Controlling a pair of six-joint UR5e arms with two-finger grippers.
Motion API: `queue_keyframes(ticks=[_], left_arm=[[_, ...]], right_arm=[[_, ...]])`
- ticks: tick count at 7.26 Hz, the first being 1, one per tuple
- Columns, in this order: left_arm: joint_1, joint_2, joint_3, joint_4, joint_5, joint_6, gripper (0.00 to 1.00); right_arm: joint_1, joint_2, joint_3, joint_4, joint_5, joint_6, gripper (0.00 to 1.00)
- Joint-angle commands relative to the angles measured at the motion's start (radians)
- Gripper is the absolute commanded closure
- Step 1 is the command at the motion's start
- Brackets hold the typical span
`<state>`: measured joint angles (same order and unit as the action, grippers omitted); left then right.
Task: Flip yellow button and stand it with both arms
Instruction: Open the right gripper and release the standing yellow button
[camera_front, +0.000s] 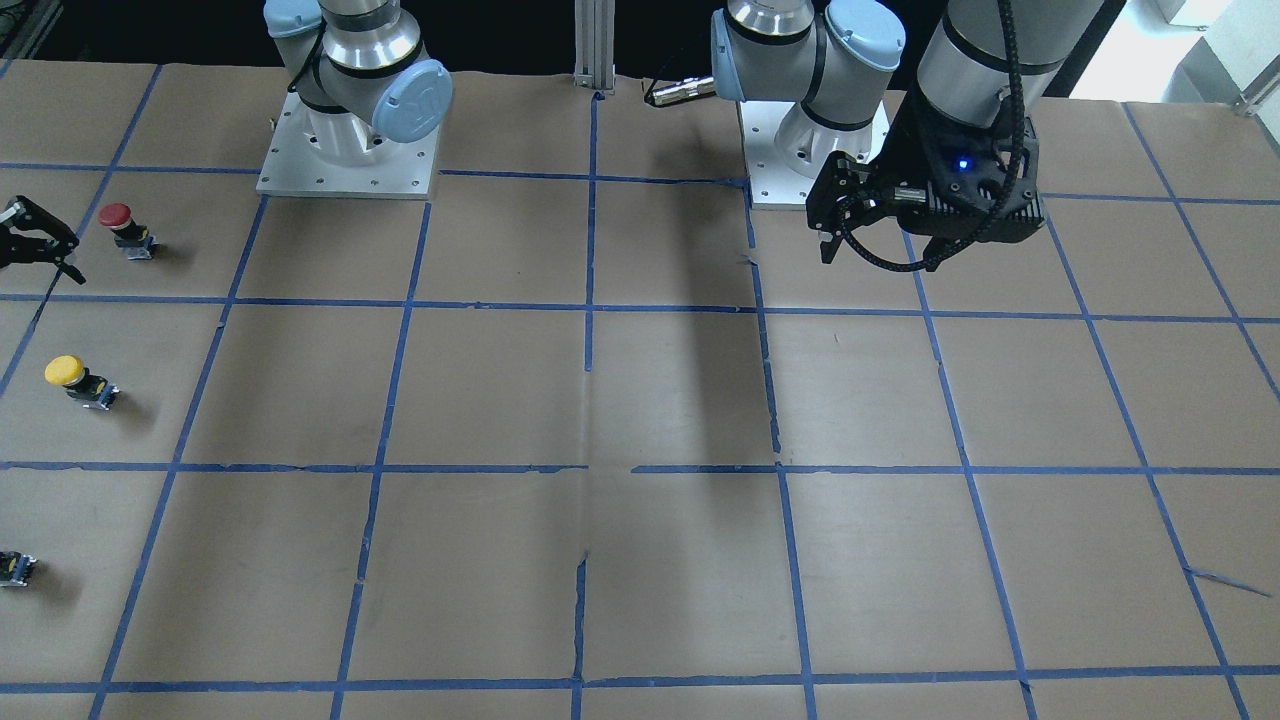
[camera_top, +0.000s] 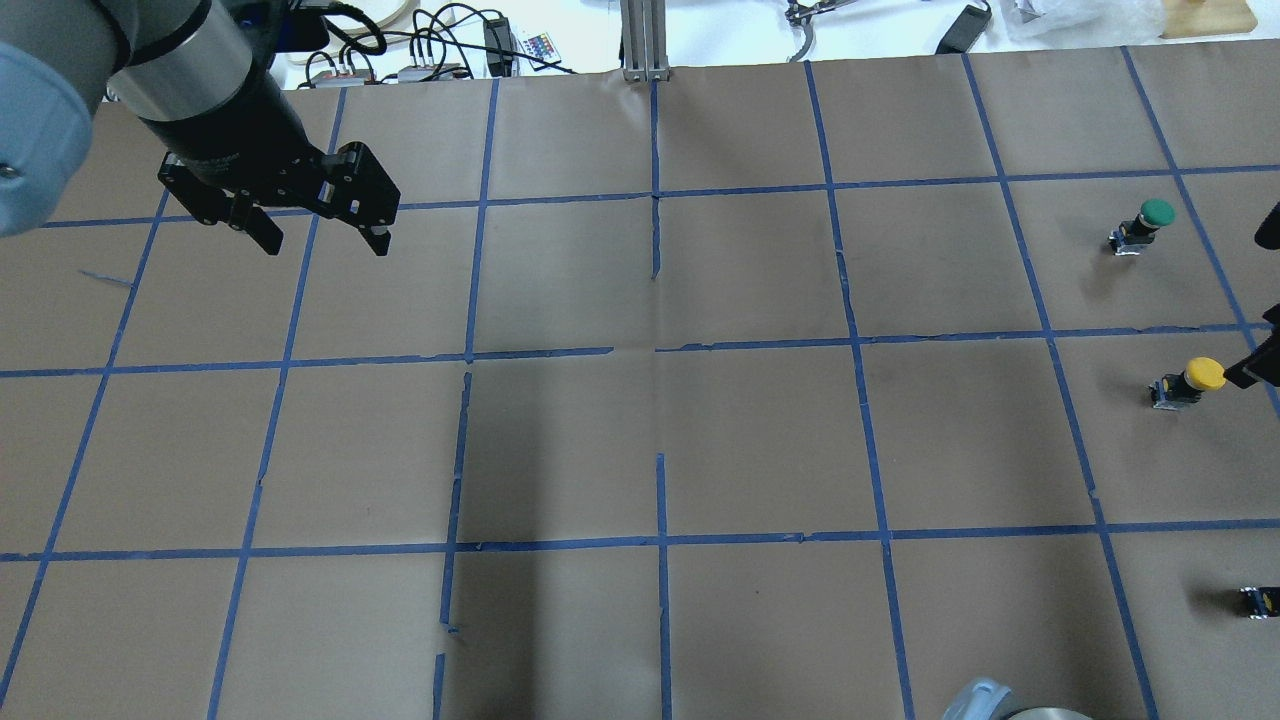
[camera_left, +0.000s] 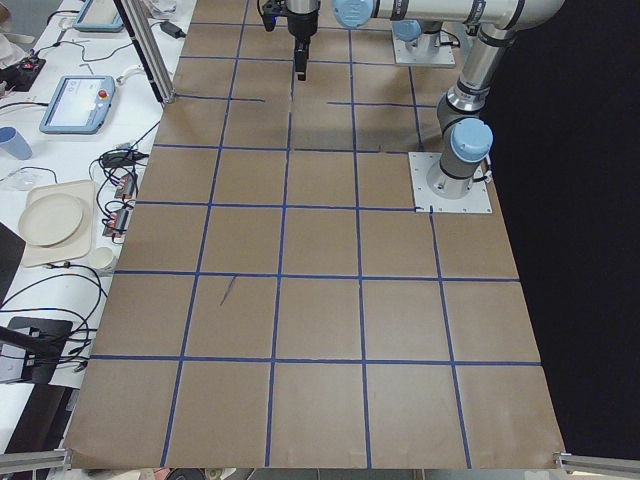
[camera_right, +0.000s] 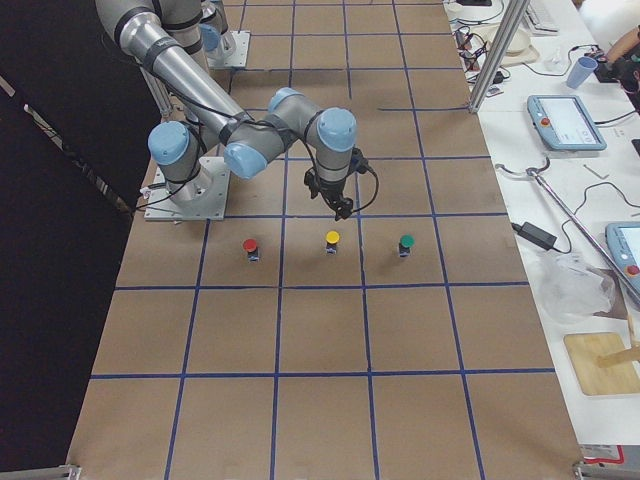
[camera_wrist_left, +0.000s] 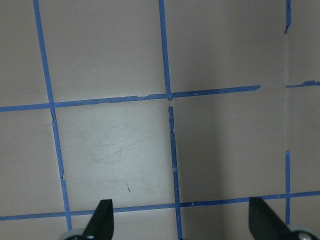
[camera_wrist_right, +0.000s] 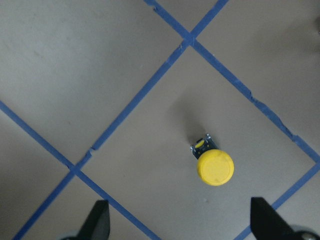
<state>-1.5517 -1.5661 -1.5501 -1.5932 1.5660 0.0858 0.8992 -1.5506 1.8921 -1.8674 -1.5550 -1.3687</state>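
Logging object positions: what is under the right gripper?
The yellow button stands cap up on the taped brown paper, below the open right gripper, which is not touching it. In the wrist view its cap covers most of the switch body, but part of the body still shows.

The left gripper (camera_top: 325, 243) and the right gripper (camera_wrist_right: 182, 222) both point downward, each with jaws spread wide apart.

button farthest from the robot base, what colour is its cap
Green. The small green-capped push-button shows best in the overhead exterior view.
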Motion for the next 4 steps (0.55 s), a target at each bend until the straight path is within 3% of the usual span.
queue_keyframes(ticks=[1,4], left_arm=[[0.001,0.000,0.001,0.001,0.000,0.000,0.05],[0.002,-0.002,0.013,0.001,0.000,0.000,0.05]], right_arm=[[0.149,-0.107,-0.004,0.051,0.000,0.350,0.01],[0.454,-0.149,-0.072,0.179,-0.002,0.934,0.00]])
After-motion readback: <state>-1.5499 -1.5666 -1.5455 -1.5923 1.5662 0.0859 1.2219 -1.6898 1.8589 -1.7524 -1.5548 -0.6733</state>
